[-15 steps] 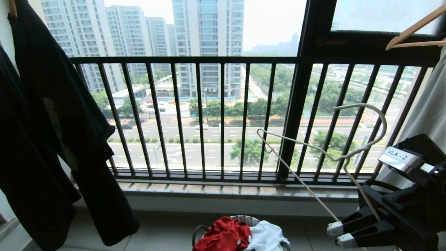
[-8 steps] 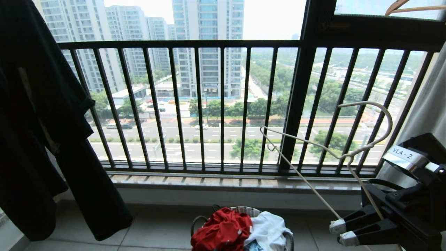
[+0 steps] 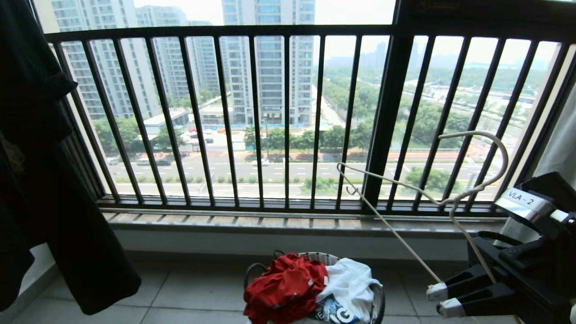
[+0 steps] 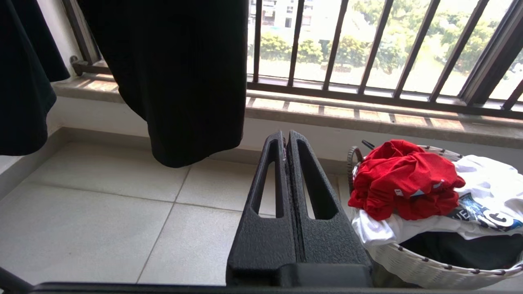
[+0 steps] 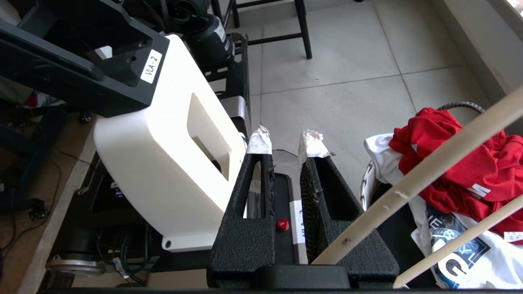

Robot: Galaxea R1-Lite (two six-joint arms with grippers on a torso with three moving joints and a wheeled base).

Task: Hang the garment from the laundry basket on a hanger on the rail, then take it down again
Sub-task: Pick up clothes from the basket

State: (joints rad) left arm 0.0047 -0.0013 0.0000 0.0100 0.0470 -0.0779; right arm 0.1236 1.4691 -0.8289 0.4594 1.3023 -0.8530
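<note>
Plainly, "VLA-2" label [image 3: 517, 198] tops right gripper [image 3: 443, 300] holding hanger [image 3: 432, 198].

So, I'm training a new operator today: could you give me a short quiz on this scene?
1. True or false: the red garment is already on the hanger.
2. Which hand holds the hanger?
3. Beside the garment in the laundry basket lies: A a black towel, B a white printed shirt, C jeans.
Key: 1 false; 2 the right hand; 3 B.
</note>
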